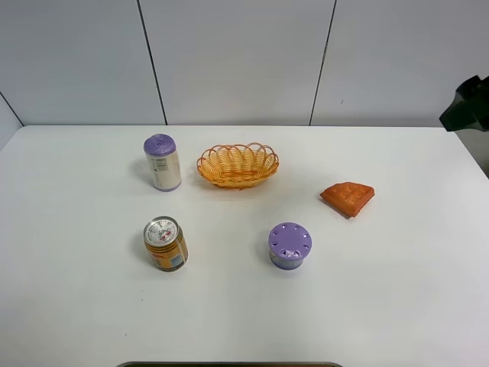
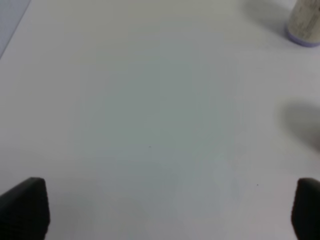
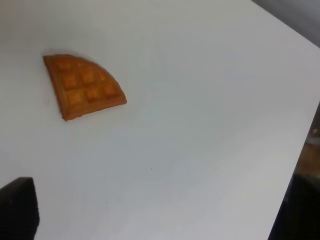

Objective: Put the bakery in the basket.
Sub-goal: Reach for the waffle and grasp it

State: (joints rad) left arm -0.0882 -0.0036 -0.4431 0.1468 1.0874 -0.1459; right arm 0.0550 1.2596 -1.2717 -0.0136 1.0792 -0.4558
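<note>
The bakery, an orange-brown waffle wedge, lies flat on the white table at the right. It also shows in the right wrist view. The orange-yellow wicker basket stands empty at the back centre, well left of the waffle. Only part of my right gripper shows in the exterior view, at the upper right edge. My right gripper is open and empty above the table, a way off from the waffle and near the table's right edge. My left gripper is open and empty over bare table on the left.
A can with a purple lid stands left of the basket; its base shows in the left wrist view. A yellow can stands front left. A purple round lidded container stands front centre.
</note>
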